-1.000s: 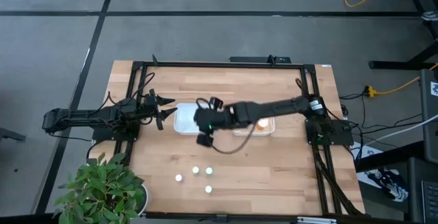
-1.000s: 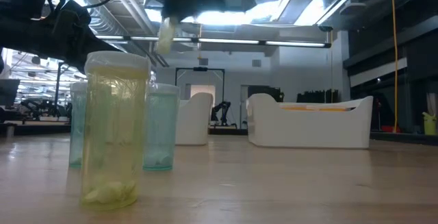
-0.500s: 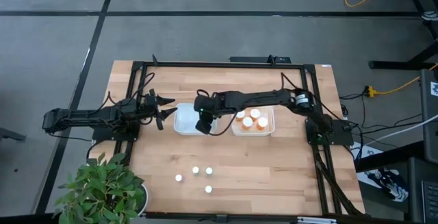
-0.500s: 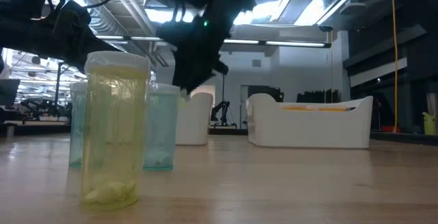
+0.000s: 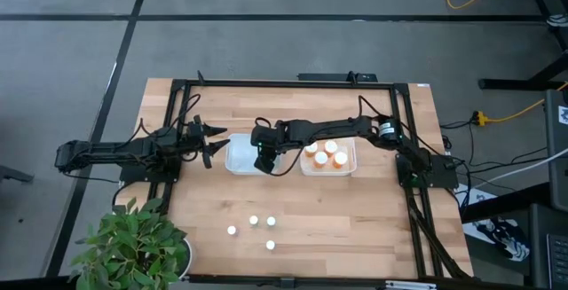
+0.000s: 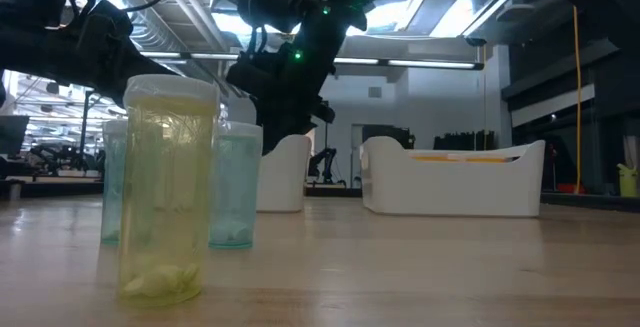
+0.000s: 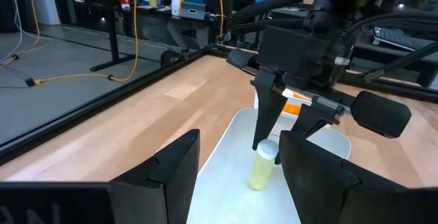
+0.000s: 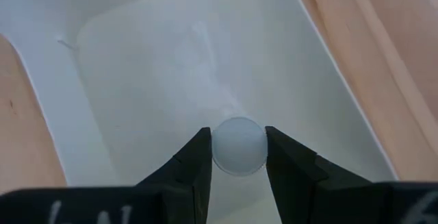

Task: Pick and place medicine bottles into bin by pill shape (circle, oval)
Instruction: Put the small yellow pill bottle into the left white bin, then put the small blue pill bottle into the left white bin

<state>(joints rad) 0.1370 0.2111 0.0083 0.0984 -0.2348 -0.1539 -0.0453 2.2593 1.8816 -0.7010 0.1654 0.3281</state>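
Note:
My right gripper (image 5: 264,160) reaches over the left white bin (image 5: 238,157) and is shut on a small pale yellow-green medicine bottle (image 7: 261,171) with a white cap. The bottle hangs tilted, low inside that bin; whether it touches the floor I cannot tell. The right white bin (image 5: 348,169) holds four orange bottles (image 5: 325,153). Several small white-capped bottles (image 5: 253,222) stand upright on the table near its front edge. My left gripper (image 5: 209,145) waits open just left of the left bin. My right gripper pinches the bottle at its white cap (image 8: 238,146), one finger (image 8: 196,161) on each side. The fingers slant down from the table's right side. The body (image 7: 260,176) hangs below the cap, tilted, inside the left bin.
In the low view three of the loose bottles, a yellowish one (image 6: 168,192) and two bluish ones (image 6: 236,189), stand close to the camera. A potted plant (image 5: 133,246) sits at the near left corner. A black frame (image 5: 177,86) borders the table.
My right gripper has carried the pale bottle toward the far edge and down, from high above the table's middle into the left bin, turning a little on the way. It has stayed shut on the bottle and has nearly stopped in the last half second.

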